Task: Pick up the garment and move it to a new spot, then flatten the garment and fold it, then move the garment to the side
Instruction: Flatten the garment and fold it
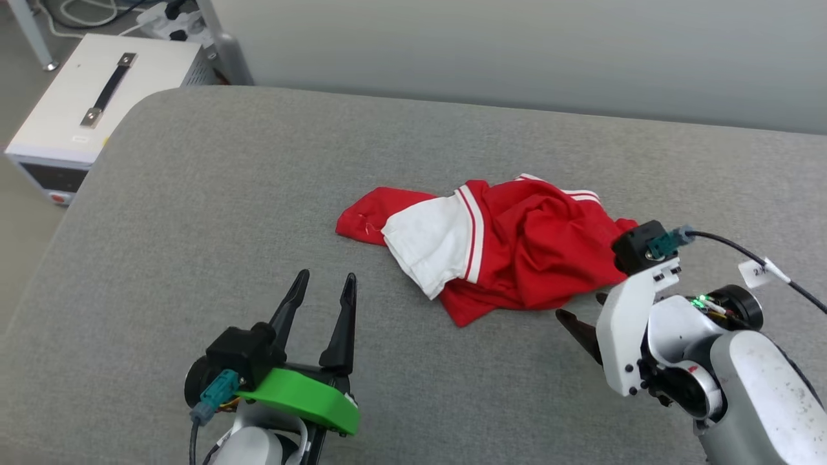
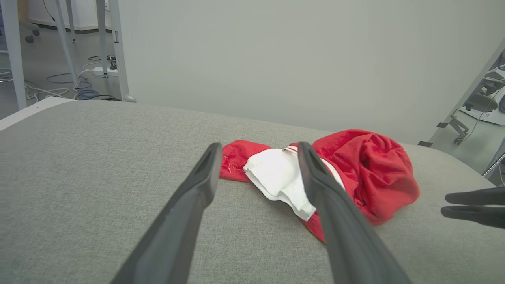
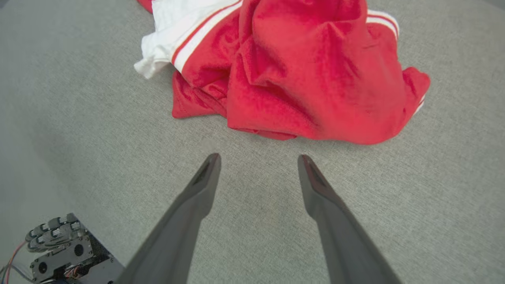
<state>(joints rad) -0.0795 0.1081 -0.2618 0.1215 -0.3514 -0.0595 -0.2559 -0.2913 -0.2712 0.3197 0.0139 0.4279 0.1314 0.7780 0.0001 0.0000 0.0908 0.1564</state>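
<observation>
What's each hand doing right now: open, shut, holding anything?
Left hand: open, holding nothing, short of the garment.
Right hand: open, holding nothing, tips just short of the garment.

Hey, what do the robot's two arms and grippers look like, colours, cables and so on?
Both grippers have two long, dark, tapered fingers. The left gripper sits on a bright green plate with a teal plug. The right gripper has a white bracket, a black cable with a white tag, and a pale forearm.
</observation>
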